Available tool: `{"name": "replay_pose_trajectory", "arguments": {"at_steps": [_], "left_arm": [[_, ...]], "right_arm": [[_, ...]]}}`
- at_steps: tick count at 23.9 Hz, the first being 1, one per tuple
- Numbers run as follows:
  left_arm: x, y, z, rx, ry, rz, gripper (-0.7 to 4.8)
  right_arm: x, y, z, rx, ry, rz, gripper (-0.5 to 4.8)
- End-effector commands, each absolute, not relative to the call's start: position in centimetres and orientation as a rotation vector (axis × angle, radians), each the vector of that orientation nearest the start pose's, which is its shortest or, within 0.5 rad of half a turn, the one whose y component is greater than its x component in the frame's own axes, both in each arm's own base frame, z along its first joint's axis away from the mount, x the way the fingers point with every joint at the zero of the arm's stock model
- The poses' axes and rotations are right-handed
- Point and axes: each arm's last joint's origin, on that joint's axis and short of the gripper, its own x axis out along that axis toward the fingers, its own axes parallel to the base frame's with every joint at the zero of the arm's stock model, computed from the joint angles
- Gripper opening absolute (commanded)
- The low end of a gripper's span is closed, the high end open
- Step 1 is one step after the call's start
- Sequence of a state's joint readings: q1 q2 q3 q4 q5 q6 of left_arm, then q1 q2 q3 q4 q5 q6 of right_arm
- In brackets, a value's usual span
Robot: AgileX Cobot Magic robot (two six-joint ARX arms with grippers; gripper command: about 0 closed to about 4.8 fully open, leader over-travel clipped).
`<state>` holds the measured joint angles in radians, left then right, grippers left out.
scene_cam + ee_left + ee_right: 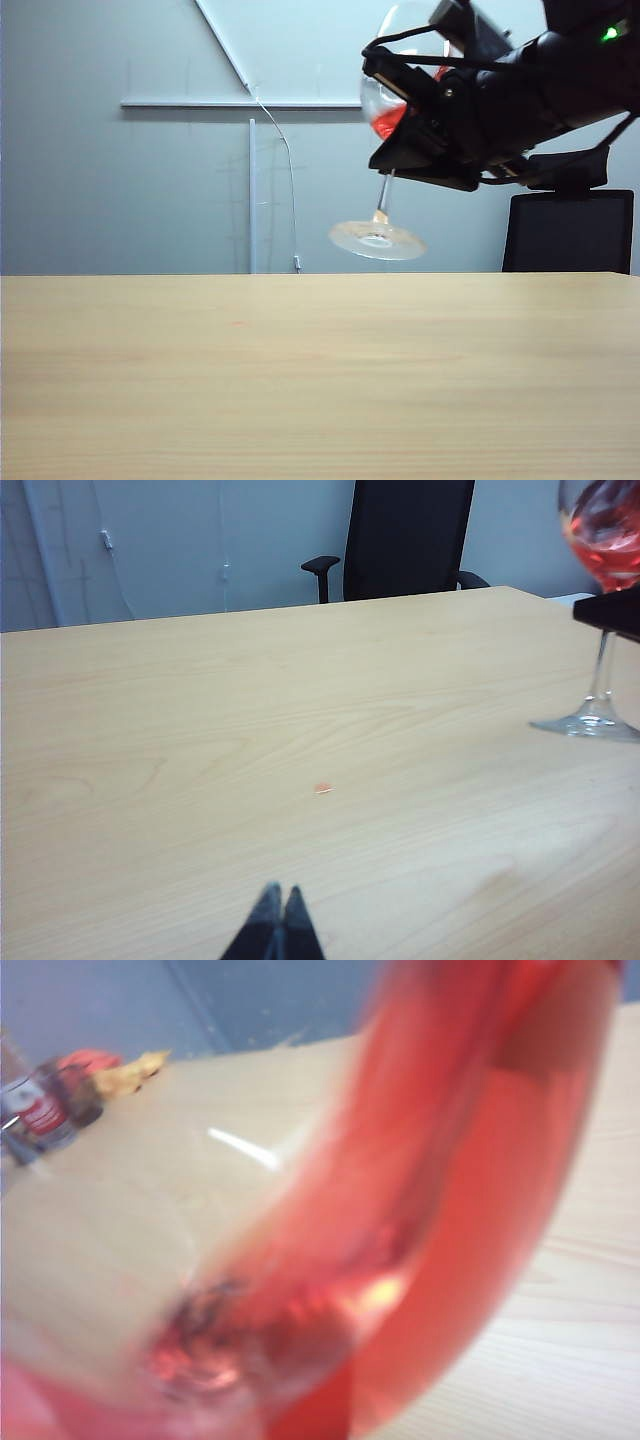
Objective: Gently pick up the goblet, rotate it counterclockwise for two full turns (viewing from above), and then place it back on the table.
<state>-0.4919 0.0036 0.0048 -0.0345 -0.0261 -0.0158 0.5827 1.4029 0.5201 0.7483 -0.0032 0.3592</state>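
Two hands show here, and only one is at work. The right hand [415, 135], black and reaching in from the upper right of the exterior view, is closed nearly tight around the goblet [385, 150] just under its bowl, holding it clear above the tabletop [300, 380]. The left hand [278, 920] hovers low over bare wood, its two dark fingertips pressed together with nothing between them. Pale tan with light grain, the tabletop carries a small reddish speck [323, 788] near its middle. Behind it stand a grey wall and a black office chair [568, 230]. Tilted in the grip, the goblet has its thin stem slanting down to a round flat foot, which hangs in the air. Red liquid pools to one side of the clear bowl; in the right wrist view it fills the picture as a red blur.
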Motion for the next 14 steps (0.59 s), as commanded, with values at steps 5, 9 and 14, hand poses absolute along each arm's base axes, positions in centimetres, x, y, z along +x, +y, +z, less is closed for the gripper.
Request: {"name": "replay_pose_trajectory", "arguments": {"at_steps": [5, 9, 14], "left_arm": [[8.6, -4.6, 16.4, -0.01, 0.022, -0.471, -0.05], [8.6, -4.6, 16.4, -0.01, 0.022, -0.471, -0.05], [8.6, -4.6, 16.4, -0.01, 0.022, -0.471, -0.05]], "right_arm": [[25.6, 17.3, 19.5, 0.261, 0.263, 0.826, -0.06], [26.2, 17.6, 18.9, 0.165, 0.239, 0.84, -0.06], [26.4, 17.7, 18.8, 0.037, 0.15, 0.852, -0.05]]}}
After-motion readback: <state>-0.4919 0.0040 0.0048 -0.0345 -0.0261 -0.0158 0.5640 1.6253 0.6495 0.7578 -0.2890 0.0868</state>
